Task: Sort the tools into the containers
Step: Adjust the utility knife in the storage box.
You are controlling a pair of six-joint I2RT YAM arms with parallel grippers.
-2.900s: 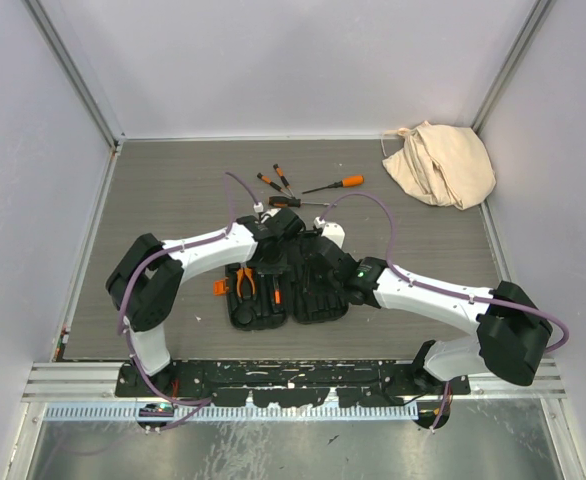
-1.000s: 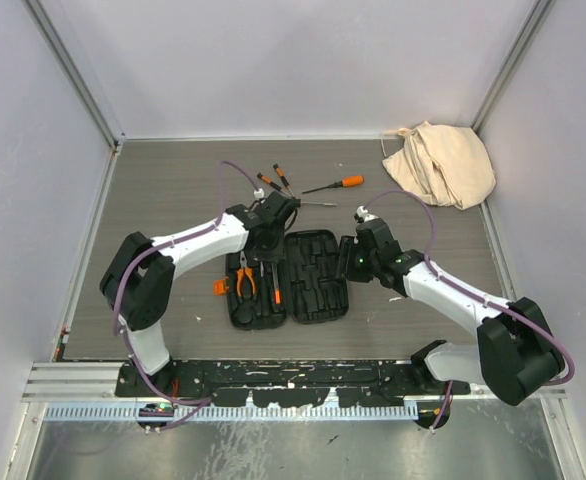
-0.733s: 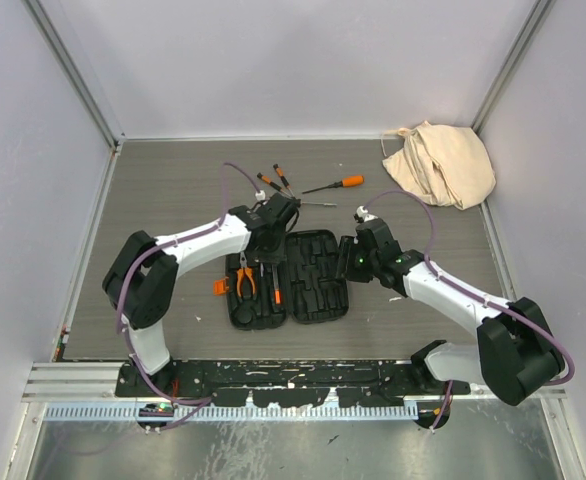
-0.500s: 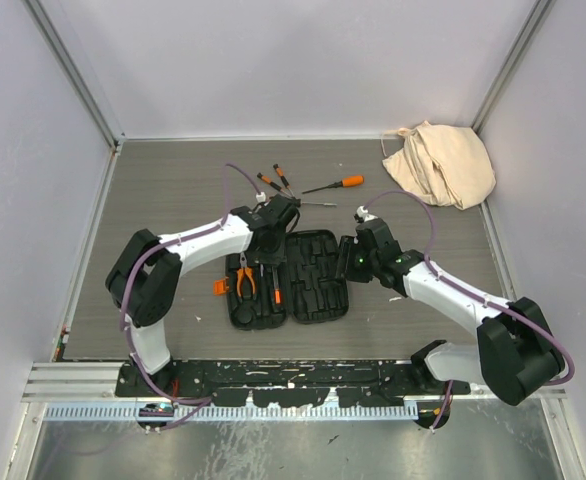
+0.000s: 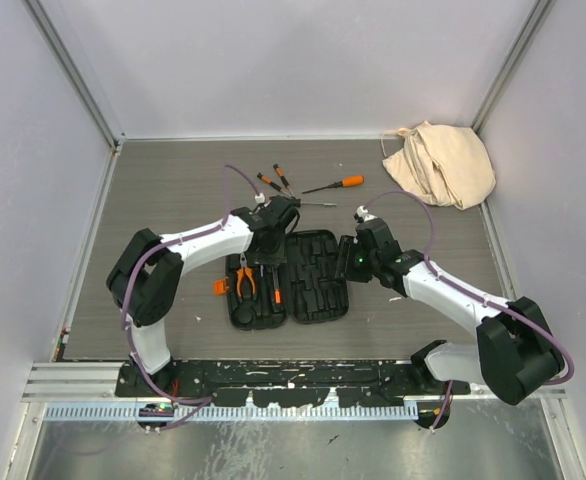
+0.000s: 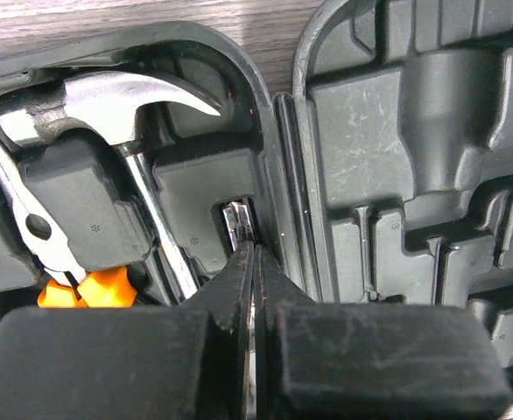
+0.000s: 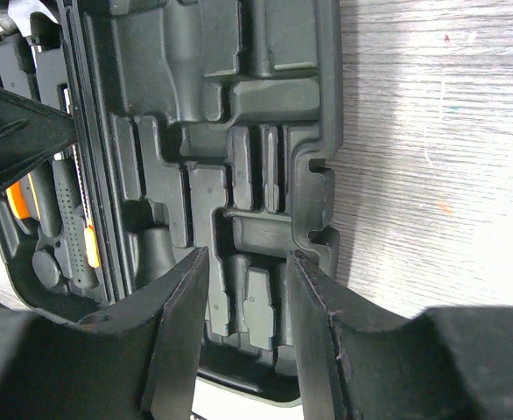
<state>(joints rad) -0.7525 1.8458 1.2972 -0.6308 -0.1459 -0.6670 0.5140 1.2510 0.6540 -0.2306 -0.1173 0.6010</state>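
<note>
1. The left end effector (image 6: pixel 250 249) is shut, its fingers pressed flat together. Its tips are set down in a slot of the left half of the case (image 6: pixel 397 175), against a small bright metal piece just beside the shaft of the hammer (image 6: pixel 108 96). Whether that piece is pinched cannot be told.
2. The right end effector (image 7: pixel 246 258) is held about half open, with nothing between its fingers. It is poised over the right half of the case, near that half's outer edge.
3. The case is laid open and flat on the bench (image 5: pixel 173 190), between the two arms. The hammer and the pliers (image 6: pixel 51 254) are seated in its left half.
4. About three seconds earlier both arms were stretched across the case and much of its right half was hidden. That half is now uncovered, as the right arm has been drawn back to its right side. Over the last second the arms are seen almost unchanged.
5. Only in the top view are the loose screwdrivers (image 5: pixel 335 185) shown, lying on the bench behind the case, with the bag (image 5: pixel 440 165) in the far right corner.
6. The hammer's head and the pliers' jaws are shown closely only by the left wrist view. The moulded slots of the right half are shown best by the right wrist view.
</note>
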